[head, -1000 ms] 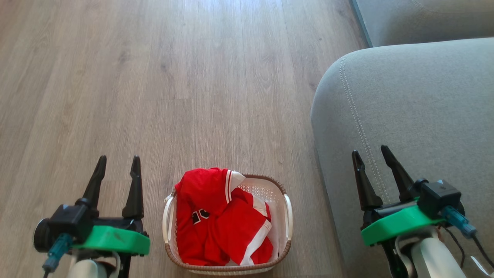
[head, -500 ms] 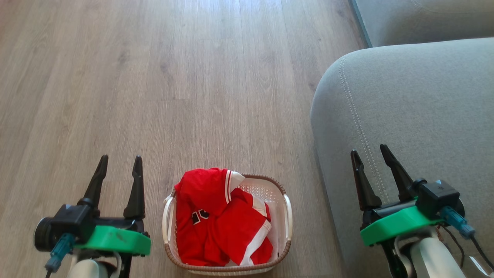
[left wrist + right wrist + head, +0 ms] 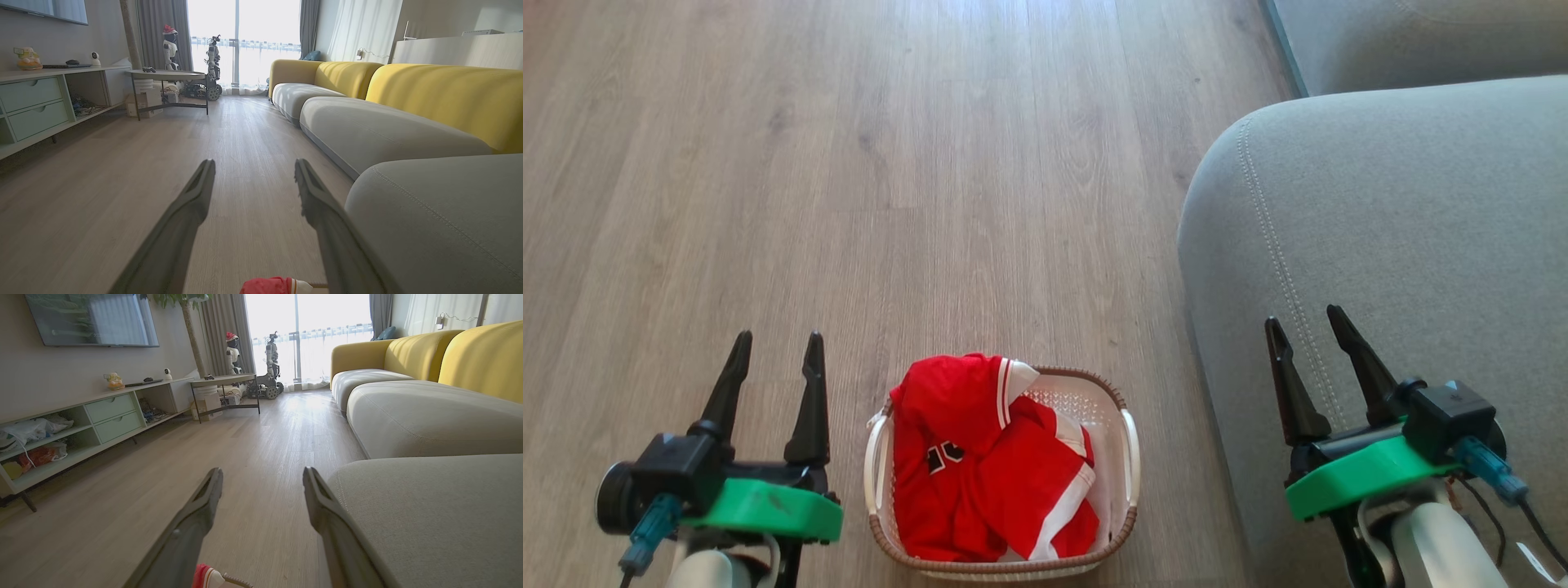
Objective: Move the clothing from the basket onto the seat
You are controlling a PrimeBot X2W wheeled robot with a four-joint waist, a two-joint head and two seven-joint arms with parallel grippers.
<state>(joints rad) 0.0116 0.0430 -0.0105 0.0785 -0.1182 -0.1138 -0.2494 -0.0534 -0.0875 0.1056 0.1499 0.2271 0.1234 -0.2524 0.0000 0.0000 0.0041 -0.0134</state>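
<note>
The red clothing (image 3: 988, 465) with white stripe trim and black-and-white lettering lies piled in the white basket (image 3: 1129, 457) on the floor, low in the middle of the head view. One edge of the clothing (image 3: 269, 284) peeks in at the bottom of the left wrist view. The grey seat (image 3: 1405, 237) fills the right side, its stitched edge beside the basket. My left gripper (image 3: 776, 336) hangs open to the left of the basket, holding nothing. My right gripper (image 3: 1305, 315) is open too, over the seat's front edge.
Wooden floor (image 3: 890, 180) stretches ahead. A second grey cushion (image 3: 1413, 41) lies beyond the seat. The wrist views show yellow sofa backs (image 3: 445, 94), a low shelf unit (image 3: 102, 416), a round side table (image 3: 167, 75) and robots by the window (image 3: 212, 53).
The head view has hardly changed; basket and seat sit about where they were. Both grippers stay open in about the same places.
</note>
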